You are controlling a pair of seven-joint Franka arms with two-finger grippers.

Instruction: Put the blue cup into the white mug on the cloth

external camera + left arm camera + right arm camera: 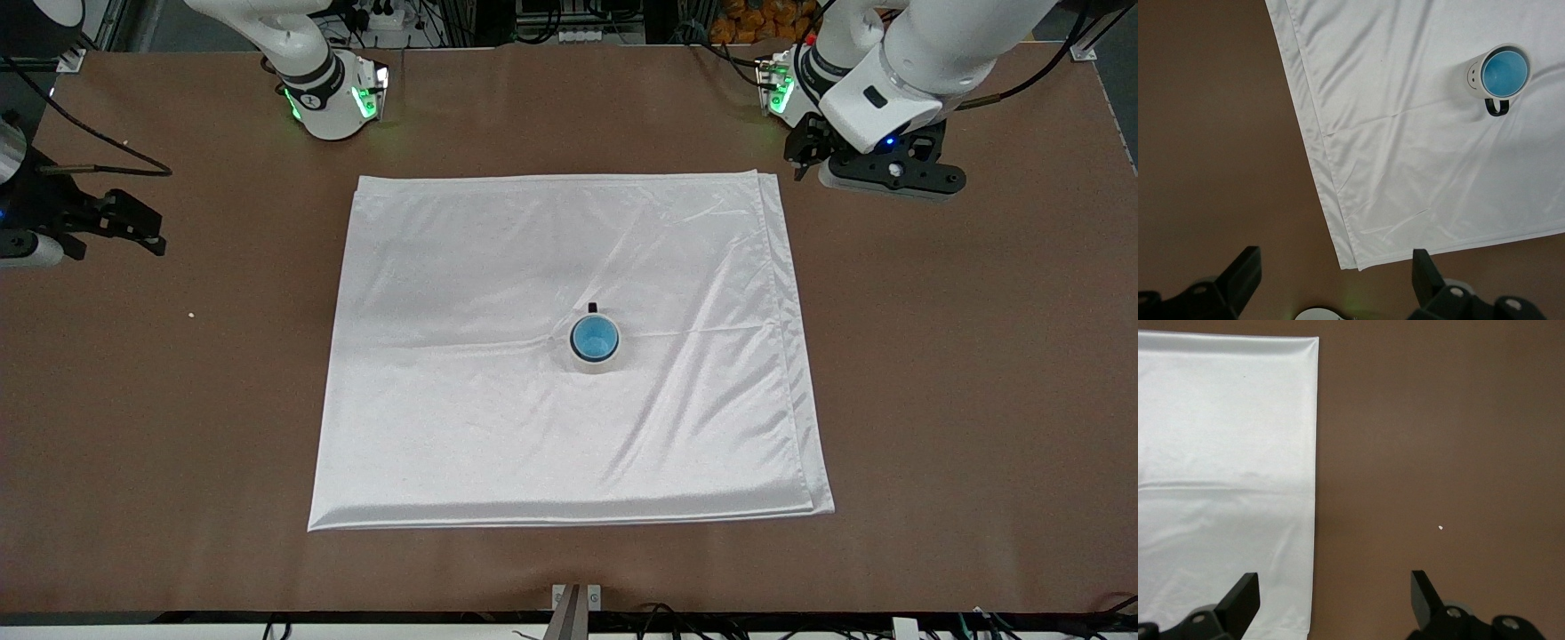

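Note:
The blue cup [594, 336] sits inside the white mug [597, 359], which stands upright near the middle of the white cloth [462, 391]. The mug's black handle [592, 308] points toward the robots' bases. In the left wrist view the cup [1503, 72] shows its bright blue inside within the mug [1473, 77] on the cloth [1405, 153]. My left gripper [805, 147] is open and empty over bare table by the cloth's corner, and shows in its own view [1336, 273]. My right gripper [142, 227] is open and empty over the table at the right arm's end, beside the cloth's edge [1225, 453], and shows in its own view [1335, 597].
The brown table [960, 373] surrounds the cloth on all sides. A tiny white speck [190, 314] lies on the table toward the right arm's end; it also shows in the right wrist view [1441, 528]. The cloth's edge toward the left arm's end is doubled.

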